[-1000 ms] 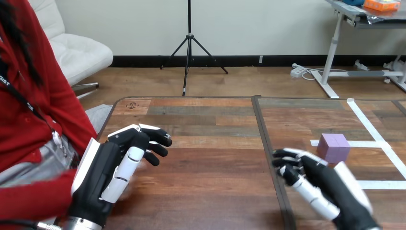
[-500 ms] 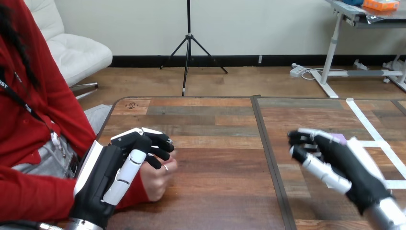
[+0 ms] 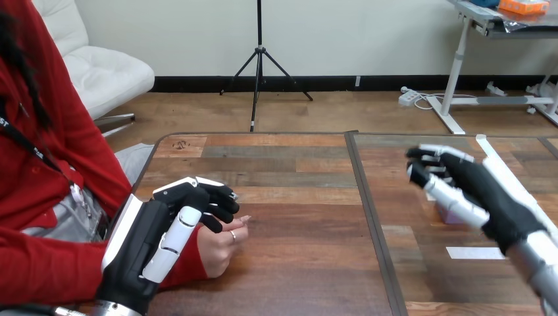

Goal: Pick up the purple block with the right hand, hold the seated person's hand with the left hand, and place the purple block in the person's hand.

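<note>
- block [image 3: 449,216]: pale purple, on the table [image 3: 296,263] in its right half, towards the right edge. only a small part of it shows, under the right hand.
- right hand [image 3: 474,191]: raised over the block and in front of it, covering most of it. its arm comes in from the lower right corner. i cannot tell whether it touches the block, nor whether it is wide or narrow; it is not holding.
- tape [image 3: 470,252]: white strips on the right half of the table. one short piece lies just nearer the front edge than the block, and a long strip runs off towards the far right corner, partly behind the right hand.
- seam [image 3: 368,217]: a dark line running from the far edge to the front edge, between the two hands. the block and the tape lie to its right.
- person's hand [image 3: 220,240]: resting on the table near the left edge, loosely closed, coming in from the left side.
- left hand [image 3: 148,237]: at the left edge near the front corner, over and just beside the person's hand and covering the wrist side of it. i cannot tell whether it grips the person's hand or only sits against it.
</note>
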You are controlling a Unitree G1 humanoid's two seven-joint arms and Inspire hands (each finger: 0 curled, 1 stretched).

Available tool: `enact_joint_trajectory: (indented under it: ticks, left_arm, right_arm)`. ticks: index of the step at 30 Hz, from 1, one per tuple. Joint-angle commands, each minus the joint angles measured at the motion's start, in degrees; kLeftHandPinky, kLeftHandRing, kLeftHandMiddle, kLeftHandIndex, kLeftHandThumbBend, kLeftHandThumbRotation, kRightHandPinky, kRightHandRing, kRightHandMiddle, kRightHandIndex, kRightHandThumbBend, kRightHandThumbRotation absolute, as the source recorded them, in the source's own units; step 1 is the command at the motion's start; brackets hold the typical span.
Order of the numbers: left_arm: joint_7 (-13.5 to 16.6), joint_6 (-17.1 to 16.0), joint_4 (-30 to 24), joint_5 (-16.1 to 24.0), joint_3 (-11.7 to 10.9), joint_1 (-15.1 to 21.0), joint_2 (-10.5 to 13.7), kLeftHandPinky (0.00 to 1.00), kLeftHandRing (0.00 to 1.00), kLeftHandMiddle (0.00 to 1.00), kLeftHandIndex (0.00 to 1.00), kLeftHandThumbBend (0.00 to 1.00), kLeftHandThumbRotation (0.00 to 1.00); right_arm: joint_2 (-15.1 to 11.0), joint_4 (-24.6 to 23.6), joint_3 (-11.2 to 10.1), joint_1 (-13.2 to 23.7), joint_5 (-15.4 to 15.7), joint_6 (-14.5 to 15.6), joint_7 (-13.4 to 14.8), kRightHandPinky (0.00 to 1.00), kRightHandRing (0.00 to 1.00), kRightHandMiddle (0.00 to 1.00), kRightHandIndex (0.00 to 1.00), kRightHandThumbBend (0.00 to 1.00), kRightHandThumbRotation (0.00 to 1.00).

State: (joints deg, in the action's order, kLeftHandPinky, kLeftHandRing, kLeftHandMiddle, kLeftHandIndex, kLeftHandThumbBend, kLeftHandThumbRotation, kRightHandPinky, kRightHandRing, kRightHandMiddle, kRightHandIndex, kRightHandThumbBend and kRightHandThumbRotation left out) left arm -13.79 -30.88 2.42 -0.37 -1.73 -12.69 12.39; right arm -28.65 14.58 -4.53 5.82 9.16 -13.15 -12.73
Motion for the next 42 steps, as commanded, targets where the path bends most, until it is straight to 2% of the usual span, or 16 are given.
enact_joint_trajectory:
  ticks: [1, 12, 18, 24, 28, 29, 33, 34, 39, 42]
  left_arm:
    - [0.6, -2.6, 0.1, -0.2, -0.6, 4.5, 0.0, 0.47, 0.54, 0.56, 0.54, 0.55, 1.0]
    - [0.9, -2.7, -0.2, -0.2, -0.9, 4.3, 0.0, 0.47, 0.53, 0.56, 0.54, 0.56, 1.0]
    - [1.4, -2.4, -0.5, -0.1, -1.2, 4.0, 0.0, 0.47, 0.53, 0.56, 0.53, 0.57, 1.0]
    - [1.2, -2.6, -0.3, -0.6, -1.4, 4.1, 0.0, 0.47, 0.53, 0.55, 0.53, 0.59, 1.0]
    - [1.9, -2.8, -0.6, 0.4, -1.5, 3.9, -0.1, 0.47, 0.53, 0.55, 0.53, 0.58, 1.0]
    - [2.0, -3.0, -0.5, 0.5, -1.5, 4.0, 0.0, 0.47, 0.53, 0.55, 0.53, 0.57, 1.0]
    - [2.1, -3.5, -0.3, 0.6, -1.5, 4.0, -0.1, 0.47, 0.53, 0.55, 0.53, 0.56, 1.0]
    - [2.0, -3.3, -0.4, 0.5, -1.5, 4.0, 0.0, 0.47, 0.52, 0.55, 0.53, 0.56, 1.0]
    - [2.2, -2.6, -1.4, 0.8, -1.4, 3.5, 0.1, 0.47, 0.53, 0.55, 0.53, 0.57, 1.0]
    - [1.9, -2.8, -1.2, 0.5, -1.4, 3.7, 0.3, 0.47, 0.53, 0.55, 0.53, 0.57, 1.0]
  right_arm:
    - [-4.4, 10.2, 0.1, 16.7, 2.5, -1.1, 1.0, 0.71, 0.78, 0.8, 0.81, 0.67, 0.87]
    - [-5.5, 21.2, 1.4, 24.4, 5.4, -3.8, 2.2, 0.7, 0.78, 0.81, 0.81, 0.67, 0.86]
    - [-6.5, 27.4, 3.2, 28.9, 9.3, -4.7, 4.8, 0.71, 0.8, 0.82, 0.81, 0.69, 0.87]
    - [-7.0, 33.5, 5.0, 33.6, 11.9, -3.8, 6.2, 0.72, 0.79, 0.81, 0.82, 0.71, 0.85]
    - [-8.0, 37.0, 8.1, 36.4, 16.6, -2.5, 7.6, 0.71, 0.78, 0.8, 0.82, 0.73, 0.85]
    - [-8.2, 37.8, 8.8, 37.0, 17.5, -2.4, 7.8, 0.71, 0.8, 0.81, 0.83, 0.75, 0.87]
    - [-8.2, 41.0, 10.3, 38.9, 19.8, -1.8, 8.4, 0.72, 0.82, 0.83, 0.84, 0.78, 0.9]
    - [-8.2, 42.1, 11.2, 39.5, 21.1, -1.9, 9.2, 0.72, 0.83, 0.84, 0.84, 0.78, 0.9]
    - [-8.2, 46.0, 14.0, 41.6, 24.7, -2.5, 11.4, 0.78, 0.87, 0.88, 0.88, 0.79, 0.97]
    - [-8.1, 48.3, 16.1, 43.1, 27.1, -1.8, 12.0, 0.82, 0.89, 0.89, 0.91, 0.81, 0.98]
